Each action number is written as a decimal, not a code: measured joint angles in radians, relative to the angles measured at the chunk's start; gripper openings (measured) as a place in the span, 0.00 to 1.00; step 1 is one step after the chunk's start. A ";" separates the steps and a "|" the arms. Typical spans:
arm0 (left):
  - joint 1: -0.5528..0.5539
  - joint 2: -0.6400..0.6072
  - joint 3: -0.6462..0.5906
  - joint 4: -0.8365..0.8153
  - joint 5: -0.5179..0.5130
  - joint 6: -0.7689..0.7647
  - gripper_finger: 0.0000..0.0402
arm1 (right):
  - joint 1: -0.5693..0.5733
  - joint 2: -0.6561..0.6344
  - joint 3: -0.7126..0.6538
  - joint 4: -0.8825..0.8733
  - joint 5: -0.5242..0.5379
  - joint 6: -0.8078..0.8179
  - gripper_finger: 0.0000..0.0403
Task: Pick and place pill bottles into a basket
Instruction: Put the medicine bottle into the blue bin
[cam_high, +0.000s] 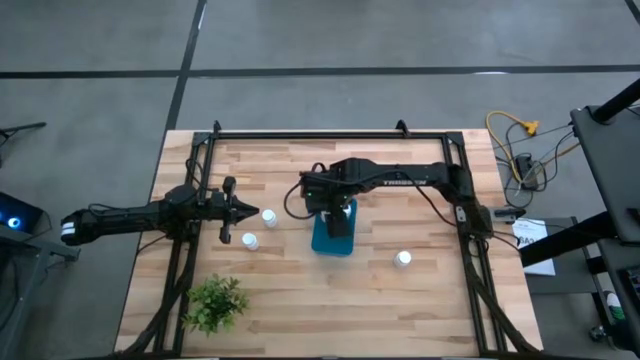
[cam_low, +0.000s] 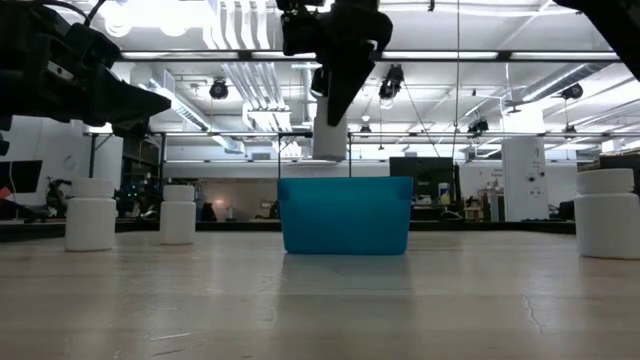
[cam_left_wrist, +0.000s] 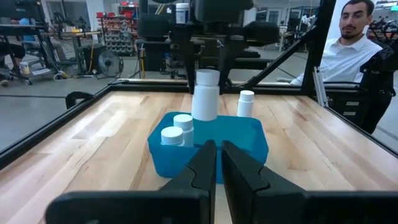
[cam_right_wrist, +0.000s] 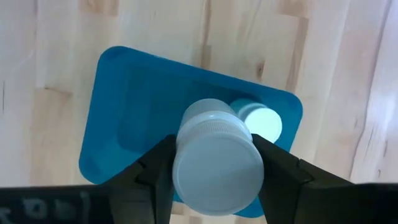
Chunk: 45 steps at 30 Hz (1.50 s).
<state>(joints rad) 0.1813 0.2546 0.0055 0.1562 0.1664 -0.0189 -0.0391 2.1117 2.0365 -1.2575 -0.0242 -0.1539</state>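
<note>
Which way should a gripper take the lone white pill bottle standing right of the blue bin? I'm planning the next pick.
Grip the white cylindrical pill bottle across its body below the round cap, descending from above: it stands upright, apart from the blue bin.

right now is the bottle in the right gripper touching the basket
Apart. The low view shows the held bottle in the right gripper hanging above the basket, with background visible between its base and the rim.
</note>
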 joint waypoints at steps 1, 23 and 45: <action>0.000 0.000 0.000 0.000 0.000 0.000 0.02 | -0.002 0.000 0.000 0.002 0.000 -0.001 0.40; 0.000 0.000 0.000 0.000 0.000 0.009 0.02 | -0.016 -0.002 -0.028 0.047 -0.001 -0.023 0.40; 0.000 0.000 0.000 0.000 0.000 0.008 0.02 | -0.036 -0.003 -0.214 0.213 -0.003 -0.029 0.40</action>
<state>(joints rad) 0.1812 0.2546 0.0055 0.1565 0.1664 -0.0105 -0.0750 2.1090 1.8230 -1.0449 -0.0269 -0.1825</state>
